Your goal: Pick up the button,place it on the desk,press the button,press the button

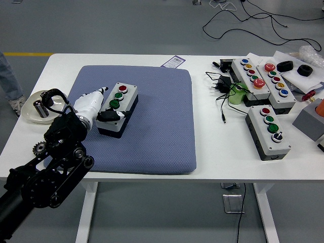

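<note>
Item: we log the left hand (96, 104) at the mat's (152, 126) nine o'clock, fingers loosely extended, gripping nothing, touching the button box (119, 109).

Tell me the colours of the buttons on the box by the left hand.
One red, two green, on the box in the head view.

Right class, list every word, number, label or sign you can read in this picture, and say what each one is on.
Nothing here can be read.
Card at the blue mat's far edge: dark print, too small to read.
Button box on the mat: no lettering visible beside its buttons.
Button boxes on the right: no readable lettering.
</note>
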You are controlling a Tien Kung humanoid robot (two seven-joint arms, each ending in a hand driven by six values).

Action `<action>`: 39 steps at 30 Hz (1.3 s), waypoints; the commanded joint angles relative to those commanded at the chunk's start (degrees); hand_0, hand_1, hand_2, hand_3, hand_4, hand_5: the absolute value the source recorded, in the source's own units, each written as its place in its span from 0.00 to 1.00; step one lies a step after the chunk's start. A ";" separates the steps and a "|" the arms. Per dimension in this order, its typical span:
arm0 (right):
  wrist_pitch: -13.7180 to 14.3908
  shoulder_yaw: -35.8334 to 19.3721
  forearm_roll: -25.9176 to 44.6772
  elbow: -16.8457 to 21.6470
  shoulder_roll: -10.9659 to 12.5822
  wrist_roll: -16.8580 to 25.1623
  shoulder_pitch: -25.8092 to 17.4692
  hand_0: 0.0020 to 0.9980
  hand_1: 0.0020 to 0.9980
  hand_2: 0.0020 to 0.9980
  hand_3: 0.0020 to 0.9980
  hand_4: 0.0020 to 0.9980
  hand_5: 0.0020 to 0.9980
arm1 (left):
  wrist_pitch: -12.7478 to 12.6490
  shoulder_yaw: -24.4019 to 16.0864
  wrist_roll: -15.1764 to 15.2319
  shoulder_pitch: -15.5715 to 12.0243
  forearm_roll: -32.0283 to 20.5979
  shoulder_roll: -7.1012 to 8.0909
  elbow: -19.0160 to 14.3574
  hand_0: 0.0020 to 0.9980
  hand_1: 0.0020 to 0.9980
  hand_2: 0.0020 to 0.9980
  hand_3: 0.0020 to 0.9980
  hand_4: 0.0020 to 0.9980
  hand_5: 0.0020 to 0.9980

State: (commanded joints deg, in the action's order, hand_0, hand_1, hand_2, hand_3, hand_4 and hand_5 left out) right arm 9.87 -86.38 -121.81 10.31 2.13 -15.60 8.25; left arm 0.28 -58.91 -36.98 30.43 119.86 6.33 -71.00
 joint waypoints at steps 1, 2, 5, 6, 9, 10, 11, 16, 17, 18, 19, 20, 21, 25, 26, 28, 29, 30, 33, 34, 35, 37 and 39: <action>0.00 0.01 0.01 0.00 0.01 0.01 0.00 0.67 0.65 0.69 0.64 0.31 0.19 | -0.44 0.18 0.00 0.13 0.49 -0.11 0.33 0.91 1.00 1.00 1.00 1.00 0.67; 0.00 0.04 0.02 0.00 0.01 0.02 0.00 0.67 0.65 0.69 0.64 0.31 0.19 | -0.90 0.37 0.00 0.28 1.21 -0.24 0.72 0.91 1.00 1.00 1.00 1.00 0.67; 0.03 0.13 0.14 0.00 0.03 0.03 0.02 0.67 0.65 0.69 0.64 0.31 0.19 | -0.72 0.59 0.00 0.71 2.56 -0.56 1.62 0.91 1.00 1.00 1.00 1.00 0.67; 0.03 0.16 0.18 0.00 0.03 0.04 0.02 0.67 0.65 0.69 0.64 0.31 0.19 | -0.44 0.60 0.00 0.79 2.75 -0.63 1.73 0.86 1.00 1.00 1.00 1.00 0.59; 0.04 0.20 0.28 0.00 0.04 0.03 0.01 0.67 0.65 0.69 0.64 0.31 0.19 | 0.60 0.56 0.00 1.19 3.56 -0.94 2.33 0.86 1.00 1.00 1.00 1.00 0.59; 0.03 0.18 0.25 0.00 0.03 0.03 0.01 0.67 0.65 0.69 0.64 0.31 0.19 | 1.06 0.50 0.00 1.40 3.95 -1.10 2.72 0.86 1.00 1.00 1.00 1.00 0.59; 0.01 0.17 0.21 0.00 0.03 0.02 0.00 0.67 0.65 0.69 0.64 0.31 0.19 | 1.44 0.44 0.00 1.57 4.23 -1.23 3.08 0.86 1.00 1.00 1.00 1.00 0.59; -0.03 0.16 0.17 0.00 0.05 0.01 -0.05 0.67 0.65 0.69 0.64 0.31 0.19 | 3.91 -0.04 0.00 2.31 5.65 -1.95 5.27 0.83 1.00 1.00 1.00 1.00 0.58; -0.03 0.18 0.18 0.00 0.07 0.01 -0.05 0.67 0.65 0.69 0.64 0.31 0.19 | 4.39 -0.12 0.00 2.42 5.88 -2.06 5.65 0.83 1.00 1.00 1.00 1.00 0.58; -0.03 0.19 0.20 0.00 0.08 0.02 -0.04 0.67 0.65 0.69 0.64 0.31 0.19 | 4.92 -0.18 0.00 2.54 6.07 -2.18 6.02 0.77 0.96 1.00 1.00 1.00 0.56; -0.02 0.13 0.20 0.00 0.08 0.02 -0.04 0.67 0.65 0.69 0.64 0.31 0.19 | 5.57 -0.23 0.00 2.71 6.18 -2.30 6.37 0.77 0.96 1.00 1.00 1.00 0.56; -0.01 0.08 0.17 0.00 0.09 0.02 -0.05 0.67 0.65 0.69 0.64 0.31 0.19 | 6.24 -0.29 0.00 2.86 6.33 -2.39 6.61 0.77 0.96 1.00 1.00 1.00 0.56; -0.02 0.03 0.13 0.00 0.09 0.02 -0.05 0.67 0.65 0.69 0.64 0.31 0.19 | 6.87 -0.36 0.00 2.99 6.52 -2.46 6.74 0.77 0.96 1.00 1.00 1.00 0.56; 0.03 -0.12 0.05 0.00 0.12 0.03 -0.03 0.67 0.65 0.69 0.64 0.31 0.19 | 9.50 -0.49 0.00 3.50 7.41 -2.63 6.79 0.74 0.92 1.00 0.94 1.00 0.55; 0.04 -0.17 -0.02 0.00 0.12 0.02 -0.03 0.67 0.65 0.69 0.64 0.31 0.19 | 10.01 -0.50 0.00 3.61 7.42 -2.60 6.61 0.74 0.92 1.00 0.94 1.00 0.55; 0.05 -0.27 -0.13 0.00 0.14 0.01 -0.01 0.67 0.65 0.69 0.64 0.31 0.19 | 10.49 -0.38 0.00 3.86 7.20 -2.46 6.17 0.74 0.92 1.00 0.94 1.00 0.55; 0.05 -0.31 -0.18 0.00 0.16 0.01 -0.01 0.67 0.65 0.69 0.64 0.31 0.19 | 10.65 -0.35 0.00 3.96 7.18 -2.41 6.00 0.74 0.92 1.00 0.94 1.00 0.55; 0.06 -0.37 -0.25 0.00 0.17 0.01 -0.02 0.67 0.65 0.69 0.64 0.31 0.19 | 11.18 -0.31 0.00 4.22 6.95 -2.34 5.78 0.74 0.91 0.98 0.84 1.00 0.59; 0.06 -0.43 -0.37 0.00 0.18 -0.01 -0.01 0.67 0.65 0.69 0.64 0.31 0.19 | 12.03 -0.35 0.00 4.70 6.57 -2.33 5.58 0.74 0.91 0.98 0.84 1.00 0.59; 0.06 -0.44 -0.40 0.00 0.18 -0.02 -0.01 0.67 0.65 0.69 0.64 0.31 0.19 | 12.24 -0.39 0.00 4.82 6.44 -2.37 5.58 0.74 0.91 0.98 0.84 1.00 0.59; 0.05 -0.46 -0.42 0.00 0.17 -0.03 -0.02 0.67 0.65 0.69 0.64 0.31 0.19 | 12.74 -0.44 0.00 5.07 6.12 -2.48 5.81 0.74 0.91 0.98 0.84 1.00 0.59; 0.05 -0.45 -0.42 0.00 0.16 -0.05 -0.03 0.67 0.65 0.69 0.64 0.31 0.19 | 13.44 -0.44 0.00 5.38 5.69 -2.68 6.41 0.76 0.92 0.99 0.85 1.00 0.59; 0.04 -0.41 -0.38 0.00 0.15 -0.06 -0.03 0.67 0.65 0.69 0.64 0.31 0.19 | 14.20 -0.34 0.00 5.51 5.21 -2.84 6.88 0.76 0.92 0.99 0.85 1.00 0.59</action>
State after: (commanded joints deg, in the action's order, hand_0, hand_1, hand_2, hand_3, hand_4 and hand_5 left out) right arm 9.92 -86.79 -122.19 10.31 2.28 -15.66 8.21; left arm 14.48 -59.24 -36.98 35.94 125.08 3.49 -64.12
